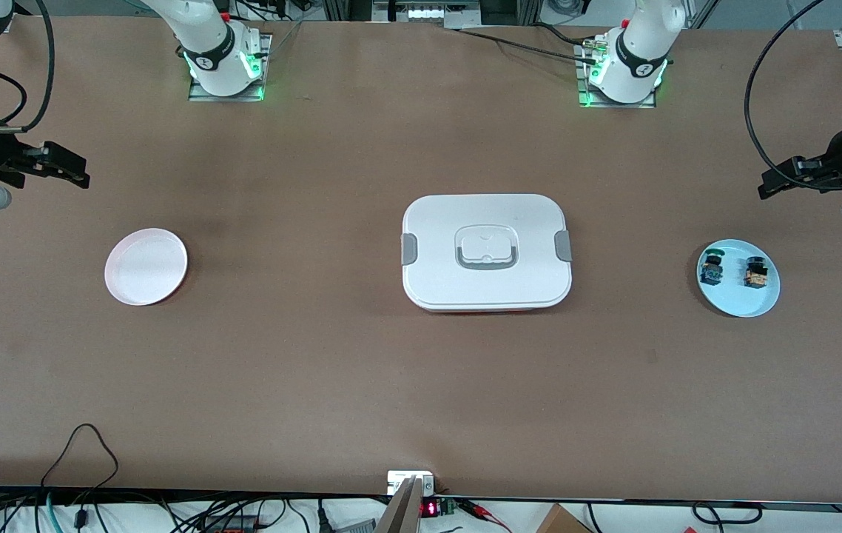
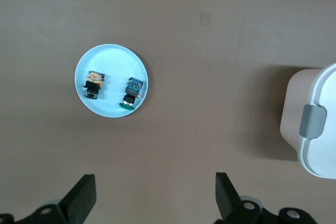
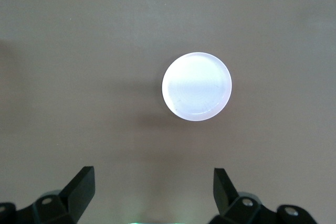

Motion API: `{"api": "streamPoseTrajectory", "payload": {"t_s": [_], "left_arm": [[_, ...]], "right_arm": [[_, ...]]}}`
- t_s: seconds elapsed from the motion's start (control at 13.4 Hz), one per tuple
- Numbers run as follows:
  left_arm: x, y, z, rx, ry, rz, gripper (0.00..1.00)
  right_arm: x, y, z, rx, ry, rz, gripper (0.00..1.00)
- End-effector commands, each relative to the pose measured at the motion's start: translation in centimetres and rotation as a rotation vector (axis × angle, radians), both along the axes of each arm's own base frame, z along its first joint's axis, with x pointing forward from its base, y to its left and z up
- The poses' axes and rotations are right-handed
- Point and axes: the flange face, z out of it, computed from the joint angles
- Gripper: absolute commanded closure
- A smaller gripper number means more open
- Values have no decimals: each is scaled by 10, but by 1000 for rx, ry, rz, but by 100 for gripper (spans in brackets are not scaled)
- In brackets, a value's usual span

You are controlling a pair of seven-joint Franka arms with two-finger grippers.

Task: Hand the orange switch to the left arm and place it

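The small orange push-button switch (image 1: 755, 273) rests on a round pale-blue plate (image 1: 736, 300) at the left arm's end of the brown counter (image 1: 317, 355). A green-capped switch (image 1: 712, 268) sits just beside it, apart. Both appear to lie on their sides, though the front view is too coarse to be sure.

The left gripper (image 1: 767, 185) hangs over bare counter near that plate, jaws wide and holding nothing. The right gripper (image 1: 84, 178) hangs likewise near a round pinkish-white plate (image 1: 146, 266) that carries nothing, jaws also wide. A closed white lidded box (image 1: 486, 252) sits between the plates.

This fits a switch already handed across and set down, or one yet to be carried. Any grip on it would have to close across its body while clearing the green neighbour and the plate's rim.
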Motion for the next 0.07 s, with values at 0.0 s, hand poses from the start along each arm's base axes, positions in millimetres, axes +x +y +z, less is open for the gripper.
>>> {"api": "streamPoseTrajectory", "payload": {"t_s": [0.0], "left_arm": [[6,-1,7,7,16,-19,0]], "right_arm": [[-1,0,6,2,6,13,0]]}}
